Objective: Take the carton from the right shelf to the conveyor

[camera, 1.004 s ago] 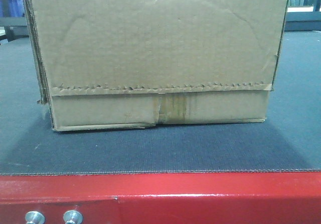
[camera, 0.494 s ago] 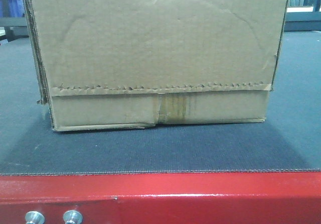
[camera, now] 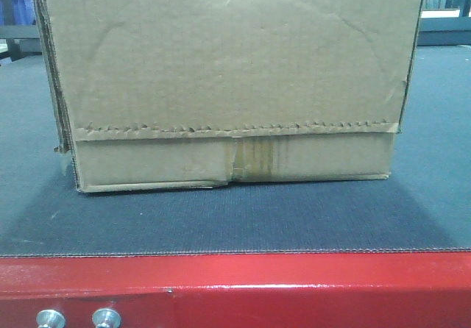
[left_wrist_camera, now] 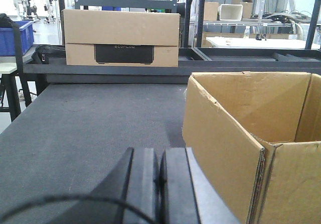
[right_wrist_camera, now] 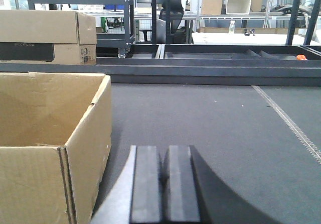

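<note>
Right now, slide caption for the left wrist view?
Open carton on the conveyor, shut left claw beside it.

Not much robot on show, just the two wrist cams. The left hand (left_wrist_camera: 159,184) is two flat matte black pads on a dark sloped body, with a thin black cable (left_wrist_camera: 75,204) looping over it. The right hand (right_wrist_camera: 164,184) looks the same: two blocky black pads, no cable showing

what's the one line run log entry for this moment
carton: open-topped, resting on conveyor | left gripper: shut, empty, left of carton | right gripper: shut, empty, right of carton | shelf: in view
</note>
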Motion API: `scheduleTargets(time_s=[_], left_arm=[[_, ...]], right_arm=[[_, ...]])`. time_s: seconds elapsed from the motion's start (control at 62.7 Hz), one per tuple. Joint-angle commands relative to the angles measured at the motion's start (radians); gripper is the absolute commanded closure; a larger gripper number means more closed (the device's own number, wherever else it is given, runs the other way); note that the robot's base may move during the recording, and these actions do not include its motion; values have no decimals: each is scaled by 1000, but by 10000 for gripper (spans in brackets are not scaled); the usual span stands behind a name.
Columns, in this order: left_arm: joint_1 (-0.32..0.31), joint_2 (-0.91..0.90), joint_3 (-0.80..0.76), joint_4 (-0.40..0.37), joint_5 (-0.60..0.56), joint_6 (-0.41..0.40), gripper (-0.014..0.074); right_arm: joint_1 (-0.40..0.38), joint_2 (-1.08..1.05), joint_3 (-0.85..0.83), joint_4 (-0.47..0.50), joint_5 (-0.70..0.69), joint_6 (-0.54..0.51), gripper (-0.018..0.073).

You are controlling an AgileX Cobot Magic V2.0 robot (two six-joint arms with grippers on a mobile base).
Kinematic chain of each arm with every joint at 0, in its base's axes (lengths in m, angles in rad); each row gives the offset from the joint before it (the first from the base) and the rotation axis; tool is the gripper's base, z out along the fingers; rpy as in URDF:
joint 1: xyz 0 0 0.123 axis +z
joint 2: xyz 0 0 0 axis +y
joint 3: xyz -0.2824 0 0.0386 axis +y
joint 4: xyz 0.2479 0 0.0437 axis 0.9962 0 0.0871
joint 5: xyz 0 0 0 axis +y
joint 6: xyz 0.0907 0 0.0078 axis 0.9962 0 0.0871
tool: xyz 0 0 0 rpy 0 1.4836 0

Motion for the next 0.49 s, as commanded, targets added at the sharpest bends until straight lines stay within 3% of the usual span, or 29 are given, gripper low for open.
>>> scheduleTargets(time_s=[0.0, 0.191, 0.287, 0.478], left_arm=[[3, -5, 4, 1, -22, 3, 593], [37, -19, 28, -26, -27, 8, 593], [87, -41, 83, -107, -50, 92, 593], [147, -129, 292, -139, -214, 132, 593]], right_arm=[[-5, -3, 2, -12, -28, 0, 627], [-5, -3, 2, -12, -28, 0, 627], [-5, -3, 2, -12, -28, 0, 627], [-5, -3, 2, -12, -28, 0, 627]])
